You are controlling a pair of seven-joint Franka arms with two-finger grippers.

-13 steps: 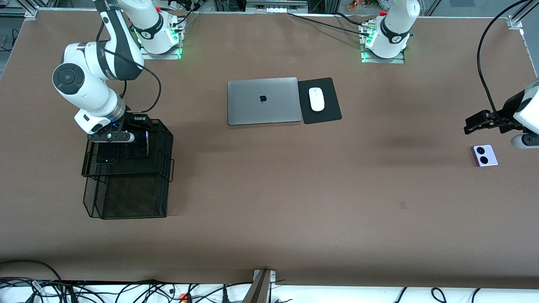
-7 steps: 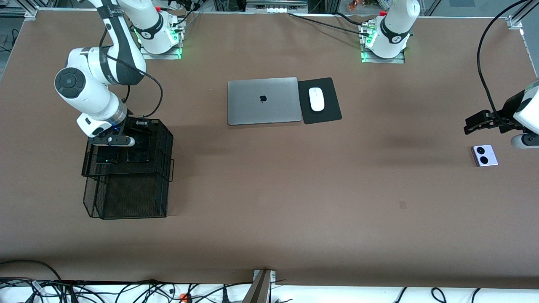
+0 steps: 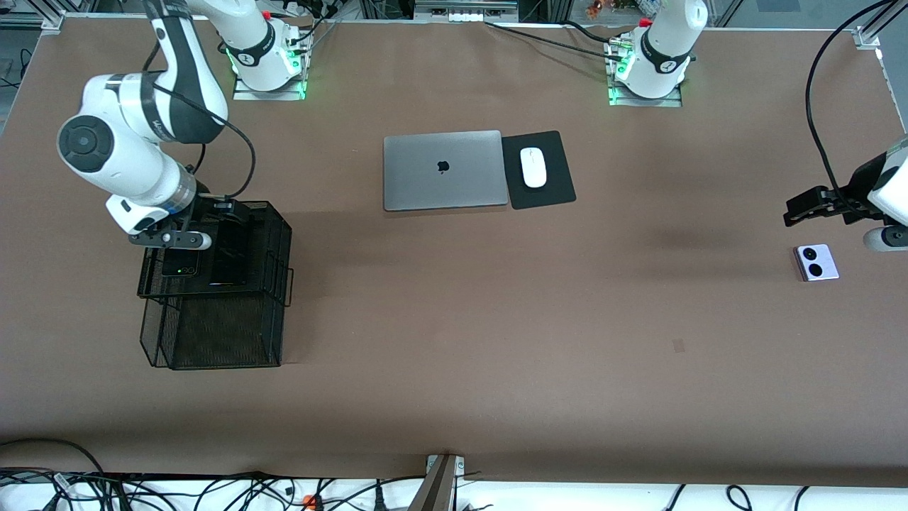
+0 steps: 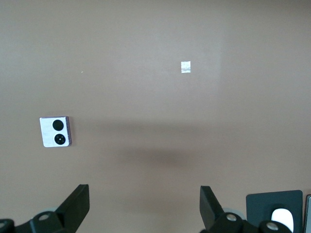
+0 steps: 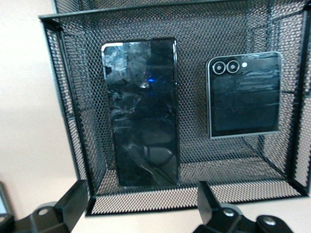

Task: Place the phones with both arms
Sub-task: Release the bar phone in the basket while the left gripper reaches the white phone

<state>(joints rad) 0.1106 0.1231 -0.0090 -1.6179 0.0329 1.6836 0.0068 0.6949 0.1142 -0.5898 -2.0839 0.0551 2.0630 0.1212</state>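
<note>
A closed grey laptop (image 3: 445, 170) lies near the table's (image 3: 454, 341) base-side edge, touching a black mouse pad (image 3: 539, 170) carrying a white mouse (image 3: 533, 167); a black mesh rack (image 3: 213, 312) stands toward the right arm's end.

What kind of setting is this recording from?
Most likely a robotics lab bench staged as a desk: two arms bolted to a brown table, loose cables along its edge, and a shut laptop with a mouse as props.

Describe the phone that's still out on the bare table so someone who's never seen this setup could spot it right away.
Start at the brown table and go to the left arm's end, where the left gripper hangs open. Just nearer the front camera than that gripper lies the lilac-white phone, flat and alone. It is small and squarish with two black round lenses; the other phones are black and lie in the mesh basket.
</note>
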